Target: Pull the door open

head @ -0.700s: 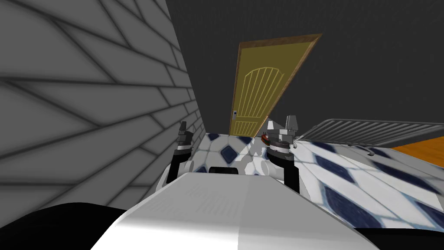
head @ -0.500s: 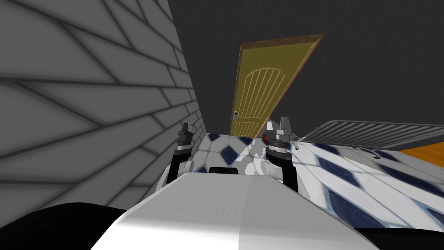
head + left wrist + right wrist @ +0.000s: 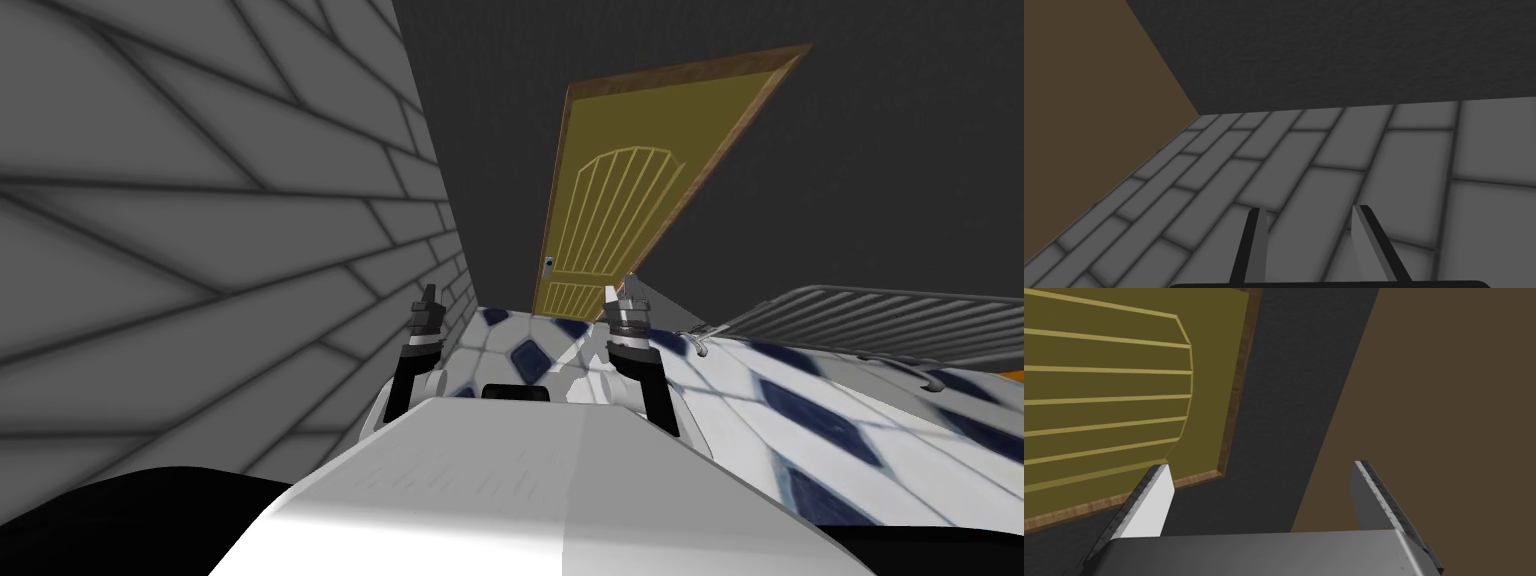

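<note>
1. Head view: yellow door (image 3: pixel 640 200) with a brown wood frame, set in the dark wall (image 3: pixel 880 150) at the far edge of the tiled floor (image 3: pixel 800 400), close to the corner with the grey brick wall (image 3: pixel 200 220). Looks closed, flush with the wall as far as can be told. Long axis upright; the lean is the camera's. Small pale handle plate (image 3: pixel 549 266) low on the door's left edge, too small to read its shape. Grey railing (image 3: pixel 880 315) off along the floor's right edge, well apart from the door.
2. Head view, arms: left tool (image 3: pixel 427 300) raised beside the brick wall, right tool (image 3: pixel 622 292) raised in front of the door's lower right corner. Neither touching the door. Handle plate ahead, between the two tools, closer in the picture to the right one.
3. Left wrist view: left fingers (image 3: pixel 1255 235) standing apart, nothing between them.
4. Right wrist view: right fingers (image 3: pixel 1156 498) spread wide, nothing gripped. Door's ribbed panel and wood frame beyond the finger on one side, dark wall straight ahead between the fingers. Handle plate not under this tool.
5. Judgement: approach stage, grasp not yet made. Right arm likely the nearer one; coming move turns on bringing that tool across the door toward its left edge, then forward onto the handle before any pull.
</note>
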Tool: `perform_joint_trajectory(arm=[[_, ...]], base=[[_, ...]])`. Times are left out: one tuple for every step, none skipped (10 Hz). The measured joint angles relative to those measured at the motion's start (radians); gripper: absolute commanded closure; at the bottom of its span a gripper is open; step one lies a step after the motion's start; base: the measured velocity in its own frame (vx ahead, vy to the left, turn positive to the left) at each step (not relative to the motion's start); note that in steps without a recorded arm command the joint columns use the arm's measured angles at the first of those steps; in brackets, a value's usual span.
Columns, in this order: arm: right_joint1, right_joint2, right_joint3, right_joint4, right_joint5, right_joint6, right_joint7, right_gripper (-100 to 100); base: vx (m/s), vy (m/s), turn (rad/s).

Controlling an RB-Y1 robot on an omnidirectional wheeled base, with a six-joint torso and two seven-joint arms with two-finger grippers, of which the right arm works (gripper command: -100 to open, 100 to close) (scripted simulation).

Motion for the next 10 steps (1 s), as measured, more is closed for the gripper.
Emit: perform_joint_trajectory(arm=[[0.004, -0.002, 0.0, 0.01, 0.02, 0.007, -0.008, -100], [0.008, -0.003, 0.003, 0.016, 0.041, 0.015, -0.014, -100], [0.006, -0.009, -0.002, 0.021, 0.061, 0.031, -0.025, -100], [0.015, -0.011, -0.001, 0.025, 0.085, 0.043, -0.034, -100], [0.015, -0.012, 0.002, 0.033, 0.111, 0.057, -0.042, -100], [0.012, -0.011, 0.006, 0.043, 0.139, 0.074, -0.048, -100], [0.012, -0.011, 0.009, 0.052, 0.167, 0.089, -0.054, -100], [0.013, -0.012, 0.012, 0.058, 0.195, 0.107, -0.062, -100], [0.017, -0.013, 0.01, 0.073, 0.222, 0.116, -0.072, -100], [0.016, -0.018, 0.006, 0.088, 0.249, 0.127, -0.085, -100]], base=[[0.067, -0.008, 0.062], [0.067, -0.016, 0.071], [0.082, -0.034, 0.098], [0.093, -0.032, 0.095], [0.08, -0.021, 0.086], [0.089, -0.022, 0.082], [0.094, -0.023, 0.094], [0.094, -0.033, 0.101], [0.097, -0.033, 0.099], [0.1, -0.022, 0.123]])
